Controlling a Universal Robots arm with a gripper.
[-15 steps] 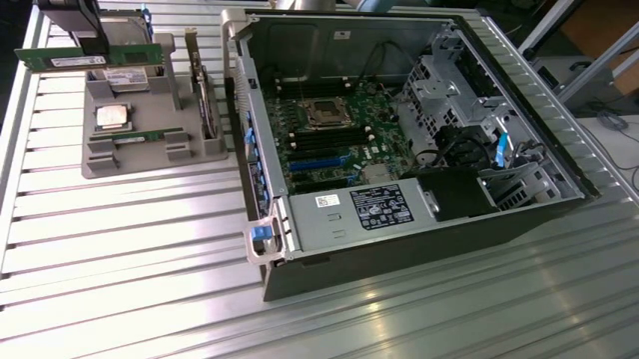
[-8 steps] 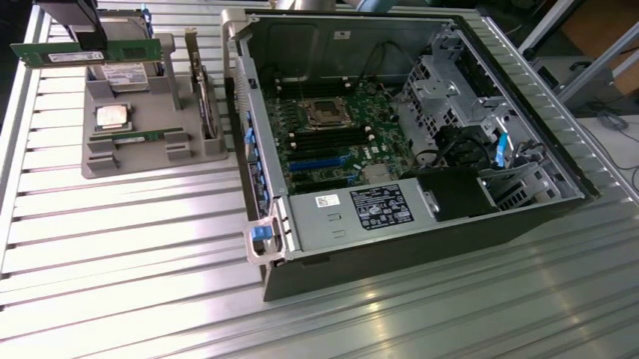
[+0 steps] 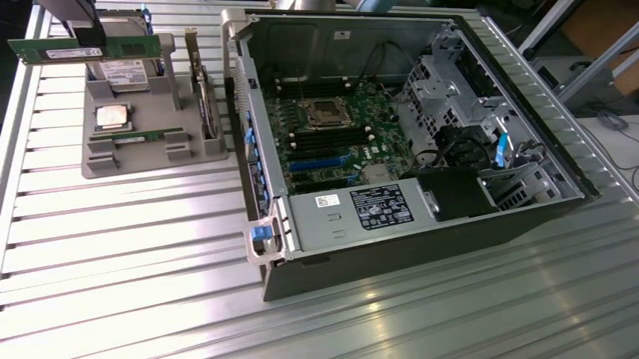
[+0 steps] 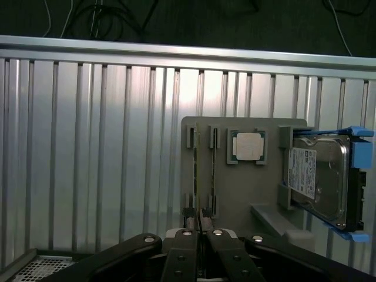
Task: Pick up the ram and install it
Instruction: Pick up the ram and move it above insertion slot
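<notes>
Ram (image 3: 55,54): clamped in the end effector (image 4: 200,222), whose fingers are closed tight on the stick. It hangs level above the holder (image 3: 130,161), near the counter (image 3: 150,247) corner at the exterior view's upper left.

In the holder below lie the drive (image 3: 122,72), the processor (image 3: 112,117) and a second stick (image 3: 140,137).

To the right stands the open case (image 3: 399,258), with the memory slots (image 3: 325,140) beside the socket (image 3: 325,112).

Judgement: grip firmly, hold the stick level, clear the holder's posts and the case wall, and avoid twisting the thin board.
</notes>
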